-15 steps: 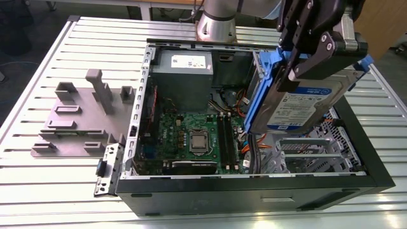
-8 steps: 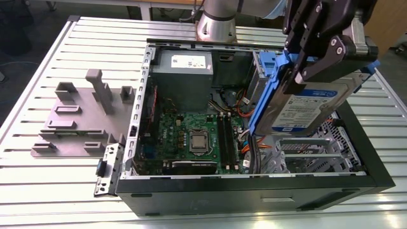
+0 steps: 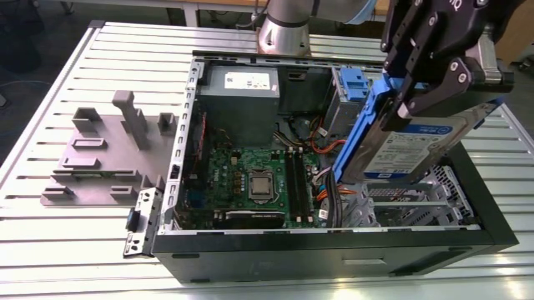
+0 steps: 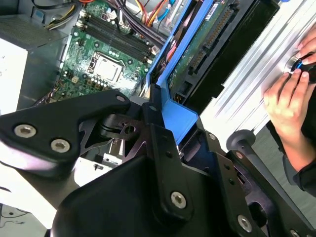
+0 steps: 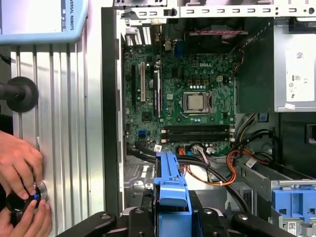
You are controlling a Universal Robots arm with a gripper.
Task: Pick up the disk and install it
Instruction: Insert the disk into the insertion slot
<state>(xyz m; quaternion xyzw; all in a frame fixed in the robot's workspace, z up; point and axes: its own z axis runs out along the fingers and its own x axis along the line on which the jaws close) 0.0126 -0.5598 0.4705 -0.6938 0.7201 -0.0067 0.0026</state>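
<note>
The disk (image 3: 414, 149), a silver drive with a white-and-blue label and blue carrier rails, hangs tilted on edge over the open computer case (image 3: 334, 250), at the exterior view's right. My gripper (image 3: 419, 106) is shut on its upper end. Below it lies the grey metal drive cage (image 3: 409, 206). In the second wrist view the disk's (image 4: 202, 44) green circuit-board underside and its blue rail (image 4: 180, 116) run out from the black fingers (image 4: 163, 143). The first wrist view looks along the blue carrier edge (image 5: 170, 190) toward the motherboard (image 5: 192, 98).
A grey power supply (image 3: 240, 94) and a fixed blue bracket (image 3: 352, 84) sit at the case's back. Orange and black cables (image 5: 232, 168) cross beside the cage. A grey fixture (image 3: 104, 156) stands on the slatted table. A person's hands (image 5: 19, 168) work a knob beside the case.
</note>
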